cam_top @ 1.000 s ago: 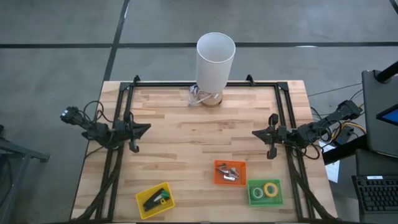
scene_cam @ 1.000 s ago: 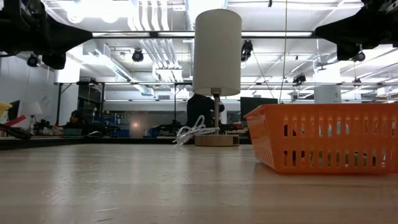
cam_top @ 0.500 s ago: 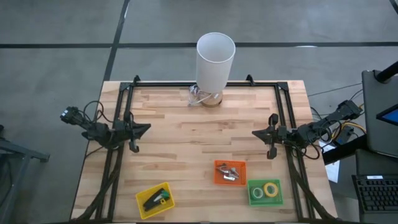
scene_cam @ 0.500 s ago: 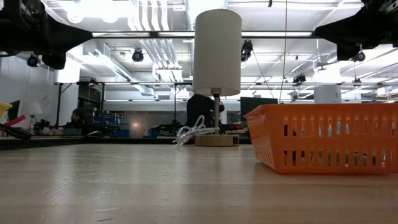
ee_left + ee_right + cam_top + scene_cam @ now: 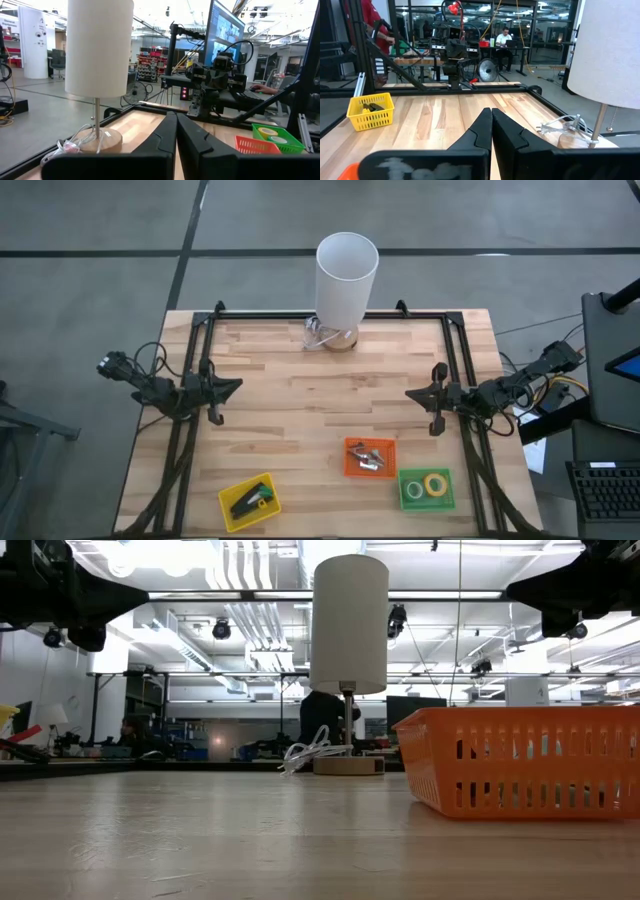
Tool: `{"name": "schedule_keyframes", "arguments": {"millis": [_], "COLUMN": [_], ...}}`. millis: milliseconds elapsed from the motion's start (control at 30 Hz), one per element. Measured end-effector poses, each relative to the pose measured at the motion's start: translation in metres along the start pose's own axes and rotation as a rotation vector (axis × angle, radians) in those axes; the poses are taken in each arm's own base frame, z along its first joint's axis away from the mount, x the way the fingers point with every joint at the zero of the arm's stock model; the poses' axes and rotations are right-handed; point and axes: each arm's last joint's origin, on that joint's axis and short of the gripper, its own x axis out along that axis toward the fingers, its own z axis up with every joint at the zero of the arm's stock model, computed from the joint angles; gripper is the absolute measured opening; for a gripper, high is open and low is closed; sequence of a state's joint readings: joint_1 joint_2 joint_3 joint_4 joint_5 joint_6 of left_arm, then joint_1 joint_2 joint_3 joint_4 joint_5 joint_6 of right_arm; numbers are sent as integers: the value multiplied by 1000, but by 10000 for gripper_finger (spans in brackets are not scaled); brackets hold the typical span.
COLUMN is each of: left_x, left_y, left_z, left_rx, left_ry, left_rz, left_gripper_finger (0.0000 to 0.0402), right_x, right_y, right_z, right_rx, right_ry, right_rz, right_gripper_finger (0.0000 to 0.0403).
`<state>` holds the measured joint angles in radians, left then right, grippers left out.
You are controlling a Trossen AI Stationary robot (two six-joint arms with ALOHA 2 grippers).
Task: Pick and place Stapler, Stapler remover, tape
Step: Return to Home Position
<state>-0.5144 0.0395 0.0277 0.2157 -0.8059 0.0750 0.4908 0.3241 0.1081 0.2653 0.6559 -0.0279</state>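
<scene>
The black stapler [image 5: 246, 500] lies in a yellow basket [image 5: 233, 516] near the table's near-left corner. A metallic staple remover [image 5: 368, 457] rests in an orange basket [image 5: 351, 468]. A green tape roll [image 5: 413, 489] and a yellow one [image 5: 434, 484] lie in a green basket [image 5: 428, 503]; no red-orange rolls show. My left gripper [image 5: 235, 387] hovers shut over the table's left side, far from the baskets. My right gripper [image 5: 412, 394] hovers shut over the right side. The fingertips meet in the left wrist view [image 5: 176, 117] and in the right wrist view [image 5: 491, 112].
A white-shaded lamp [image 5: 347, 275] stands on a round wooden base with a coiled cord [image 5: 316, 335] at the table's far edge. A black frame [image 5: 300, 313] runs around the table. Bare wood lies between the two arms. People work in the room beyond.
</scene>
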Motion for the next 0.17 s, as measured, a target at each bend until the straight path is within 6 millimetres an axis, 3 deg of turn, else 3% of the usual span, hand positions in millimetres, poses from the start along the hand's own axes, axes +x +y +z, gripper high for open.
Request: {"name": "schedule_keyframes", "arguments": {"millis": [167], "left_x": [0], "left_y": [0], "left_z": [0], "left_rx": [0], "left_ry": [0], "left_rz": [0], "left_gripper_finger": [15], "right_x": [0], "right_y": [0], "right_z": [0], "right_rx": [0], "right_ry": [0], "right_rz": [0], "right_gripper_finger": [8]}}
